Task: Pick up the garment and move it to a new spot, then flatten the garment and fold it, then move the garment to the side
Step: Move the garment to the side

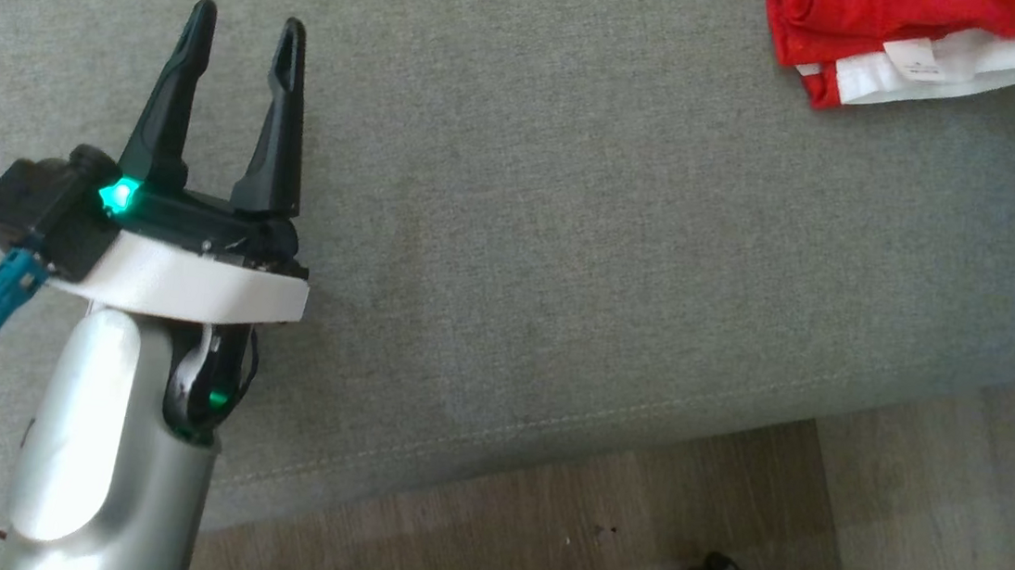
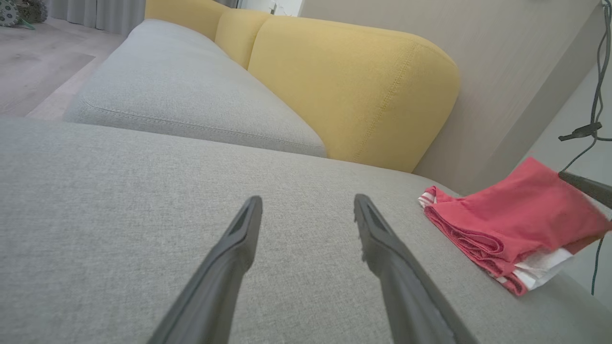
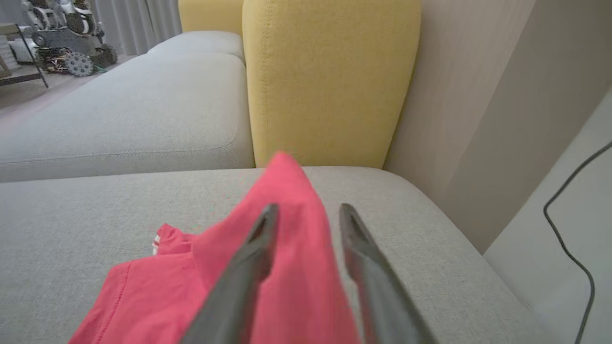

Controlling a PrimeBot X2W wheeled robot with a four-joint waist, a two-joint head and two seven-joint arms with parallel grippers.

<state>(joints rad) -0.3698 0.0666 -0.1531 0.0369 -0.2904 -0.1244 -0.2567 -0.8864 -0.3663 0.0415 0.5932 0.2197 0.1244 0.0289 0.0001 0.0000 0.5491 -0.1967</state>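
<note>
My right jaws stand parted at the garment's (image 3: 301,286) raised peak; pulling away could snag and unfold it. My left jaws are spread wide.

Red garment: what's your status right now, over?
Left gripper open, empty, above grey cushion. Right gripper jaws parted around garment peak. Garment folded at cushion's far right. No obstacle seen.

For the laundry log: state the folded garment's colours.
The garment is red with white bands, shown best in the left wrist view.
</note>
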